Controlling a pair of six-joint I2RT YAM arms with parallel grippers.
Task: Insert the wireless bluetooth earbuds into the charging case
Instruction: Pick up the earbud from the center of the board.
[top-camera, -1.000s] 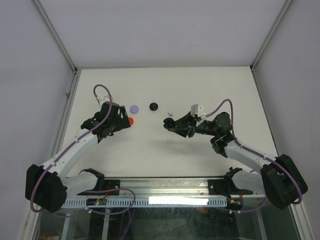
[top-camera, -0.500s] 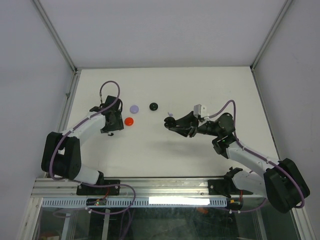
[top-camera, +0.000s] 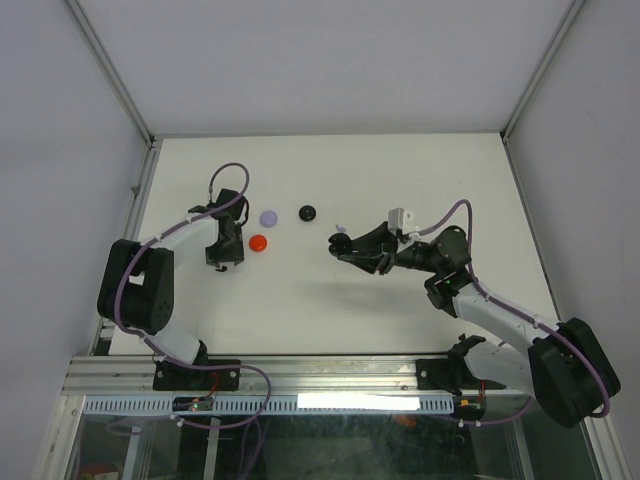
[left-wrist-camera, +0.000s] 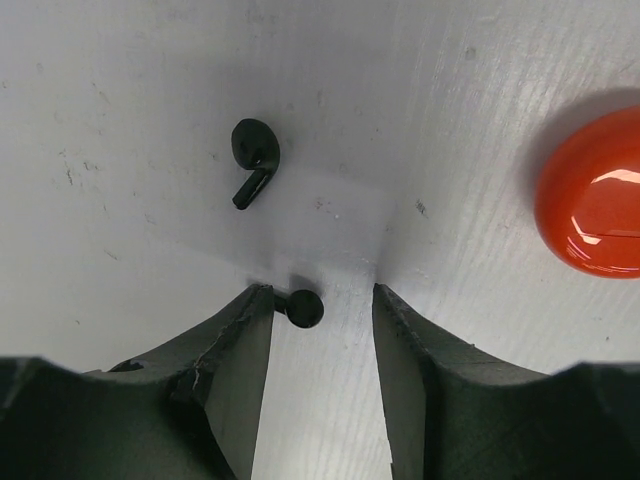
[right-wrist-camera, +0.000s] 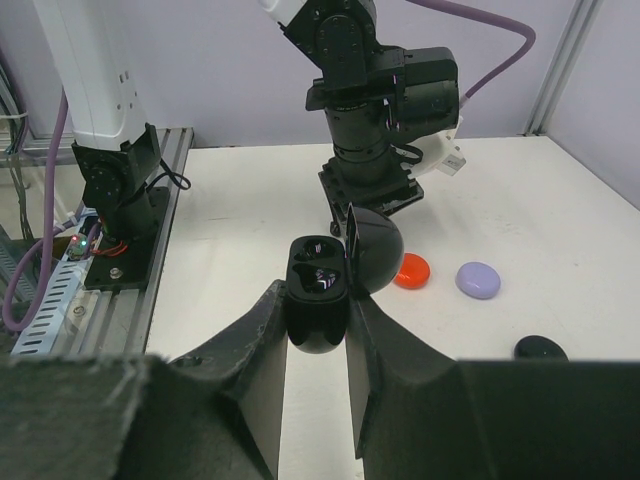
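Observation:
In the left wrist view, one black earbud (left-wrist-camera: 255, 160) lies free on the white table. A second black earbud (left-wrist-camera: 303, 308) sits between the jaws of my left gripper (left-wrist-camera: 322, 292). It touches the left fingertip and stands apart from the right one, so the gripper is open around it. My left gripper (top-camera: 222, 258) points down at the table, left of the red case (top-camera: 259, 242). My right gripper (right-wrist-camera: 318, 296) is shut on a black charging case (right-wrist-camera: 318, 262), held off the table with its lid (right-wrist-camera: 375, 250) flipped open and both sockets empty.
A red round case (right-wrist-camera: 411, 270), a lilac case (right-wrist-camera: 478, 280) and a black case (right-wrist-camera: 540, 348) lie on the table behind the held case. From above, the lilac case (top-camera: 268, 216) and the black one (top-camera: 307, 212) sit mid-table. A tiny pale piece (top-camera: 340, 226) lies by the right gripper.
The left arm folded back and its gripper dropped to the table left of the red case. Its jaws narrowed around a black earbud. The right arm hardly moved.

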